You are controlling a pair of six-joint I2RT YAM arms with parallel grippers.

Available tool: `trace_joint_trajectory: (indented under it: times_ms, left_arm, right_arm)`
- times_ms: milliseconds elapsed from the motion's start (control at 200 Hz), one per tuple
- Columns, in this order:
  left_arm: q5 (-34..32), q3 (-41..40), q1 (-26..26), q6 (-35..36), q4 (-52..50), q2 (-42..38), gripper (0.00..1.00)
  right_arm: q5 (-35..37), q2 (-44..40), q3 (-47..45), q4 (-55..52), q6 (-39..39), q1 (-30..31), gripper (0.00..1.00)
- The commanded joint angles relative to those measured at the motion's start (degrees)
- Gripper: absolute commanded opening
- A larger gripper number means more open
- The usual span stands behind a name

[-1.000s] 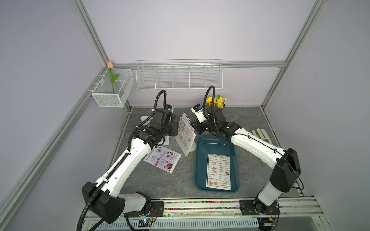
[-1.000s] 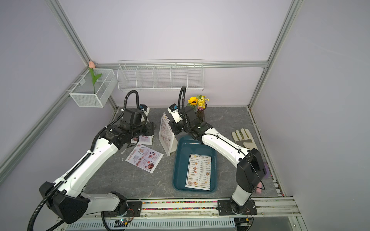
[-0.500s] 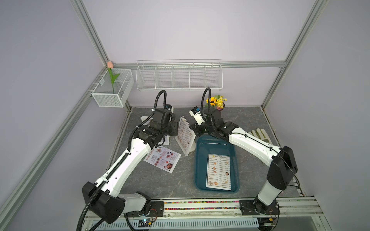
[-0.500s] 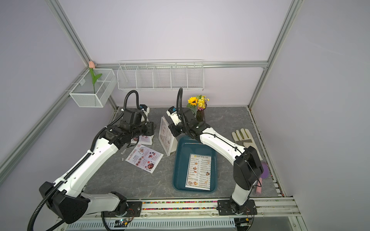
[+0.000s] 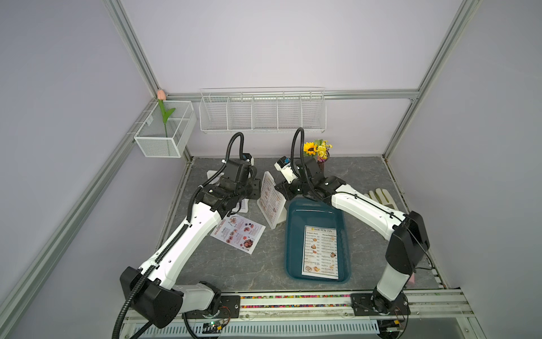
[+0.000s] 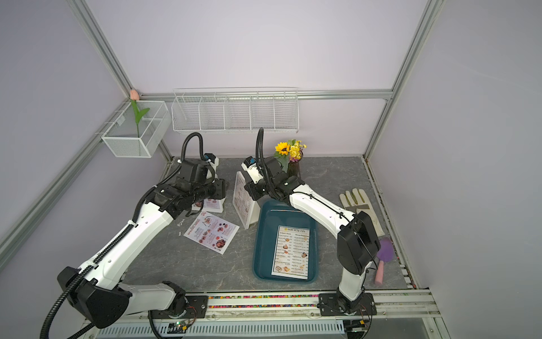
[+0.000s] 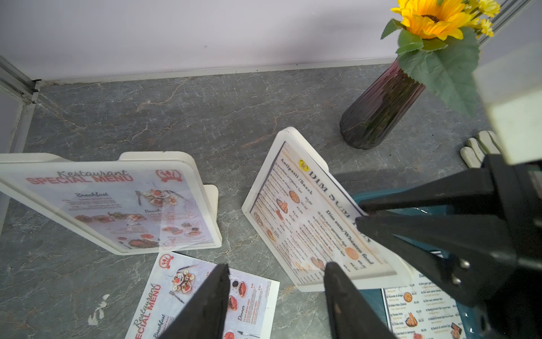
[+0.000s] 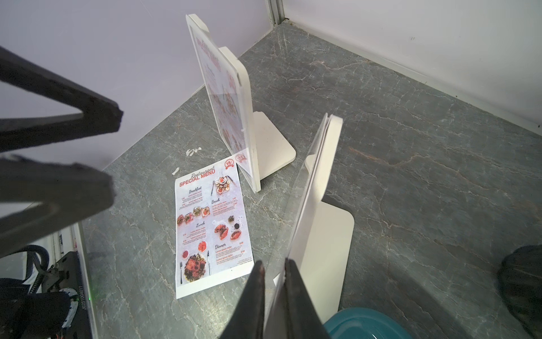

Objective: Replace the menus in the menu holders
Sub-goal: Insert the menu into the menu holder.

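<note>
**Removal of the old sheet from the remaining frame, as judged from the layout.** The centre menu holder (image 5: 271,202) stands upright on the worktop (image 5: 360,173), just beside the far end of the teal tray (image 5: 294,226). A DIM SUM INN menu (image 7: 311,223) sits behind its clear cover. The second menu holder (image 7: 111,205) is already filled with a SPECIAL MENU page. A loose SPECIAL MENU sheet (image 5: 238,233) lies flat in front of it, and a spare DIM SUM INN sheet (image 5: 320,252) lies in the tray. For a clean extraction, only paper should be caught and the pull should be kept in the plane of the panel. The light frame should be braced at its foot so that it is neither tipped nor dragged. A skewed or hurried pull is judged likely to crease the sheet. The right pincer (image 8: 274,262) is drawn almost together astride the holder's free edge, one finger on the printed face and one behind. Whether the sheet alone or the whole panel is nipped cannot be told. The left pincer (image 7: 277,265) is spread wide and empty, poised above the loose sheet.
</note>
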Motion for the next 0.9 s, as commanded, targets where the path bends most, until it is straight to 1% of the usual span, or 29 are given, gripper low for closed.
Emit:
trace_joint_trajectory:
  times_ms: [0,100,185,315,465,610,760,895]
  left_arm:
    - [-0.9,-0.1,0.3,-0.4,0.2,-1.2,0.54]
    - [-1.1,-0.1,0.2,-0.5,0.2,-1.2,0.54]
    - [-1.1,-0.2,0.3,-0.6,0.4,-1.2,0.55]
    - [-1.1,-0.3,0.3,-0.5,0.3,-1.3,0.55]
    - [-0.8,-0.3,0.3,-0.6,0.5,-1.2,0.54]
    - [-0.8,-0.3,0.2,-0.6,0.6,-1.3,0.54]
    - [-0.7,-0.4,0.2,-0.6,0.5,-1.4,0.54]
    - [-1.0,-0.5,0.2,-0.7,0.5,-1.6,0.54]
  right_arm:
    - [0.6,-1.0,0.8,-1.5,-0.3,-0.3,0.21]
    - [1.1,-2.0,1.2,-1.9,-0.7,-0.4,0.26]
    - [1.5,-3.0,0.5,-2.2,-1.0,-0.3,0.26]
    - [1.9,-3.9,-1.2,-2.2,-0.6,-0.4,0.23]
    - [1.9,-4.9,-2.7,-1.3,0.3,-0.3,0.23]
    - [1.8,-5.0,-2.8,-1.7,0.3,-0.4,0.18]
    - [1.5,-4.3,-2.7,-2.2,0.4,-0.4,0.16]
    - [1.4,-4.3,-3.0,-2.1,0.5,-0.3,0.12]
